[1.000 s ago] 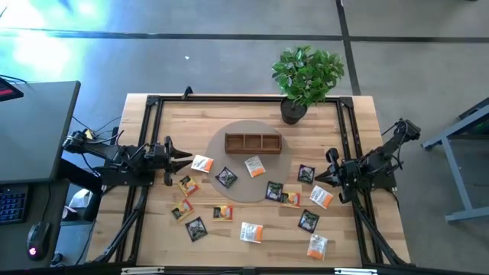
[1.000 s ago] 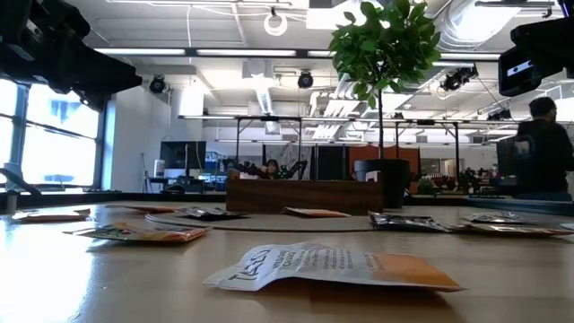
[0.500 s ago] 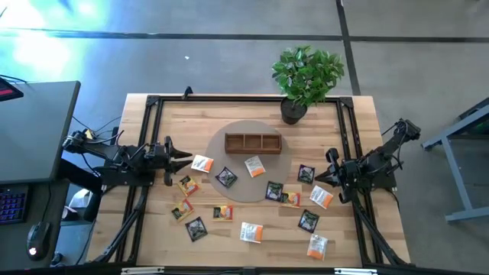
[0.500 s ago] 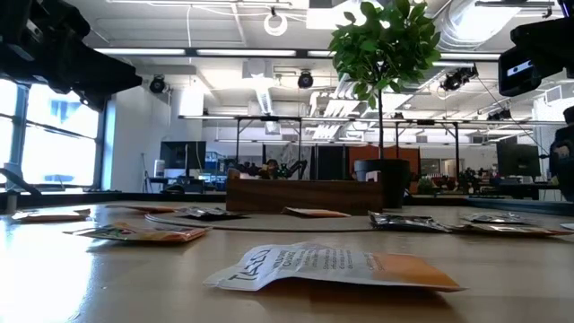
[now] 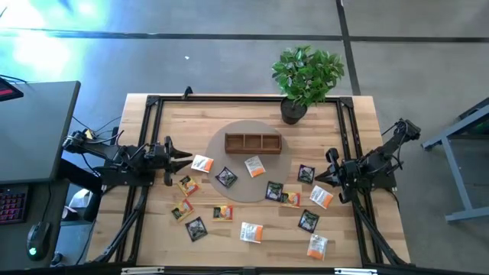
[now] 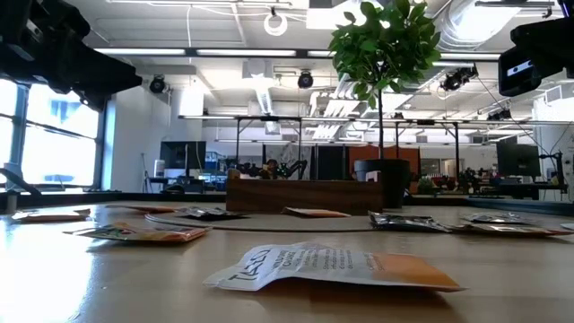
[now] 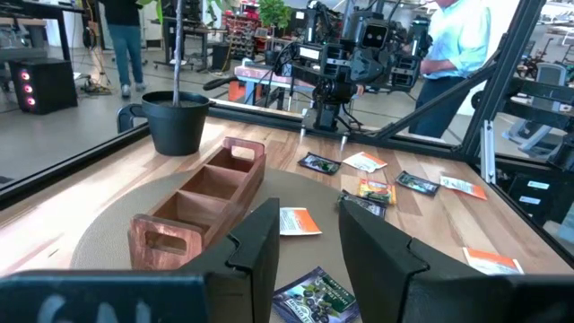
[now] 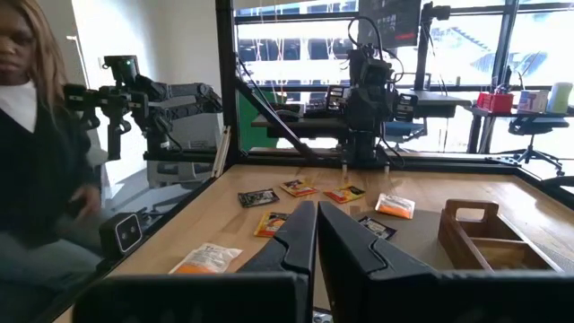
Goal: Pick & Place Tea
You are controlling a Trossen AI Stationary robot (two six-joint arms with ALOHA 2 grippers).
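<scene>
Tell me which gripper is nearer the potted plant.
Right. The right gripper sits at the table's right edge, just diagonally below the potted plant. The left gripper waits across the table, beyond the wooden tray.

The tea is a scatter of small flat square sachets lying loose on the desk, none in the wooden tray. Three rest on the round mat just in front of the tray: a white-and-orange one and two black ones. The others spread across the front of the desk, some close together, all lying flat.
</scene>
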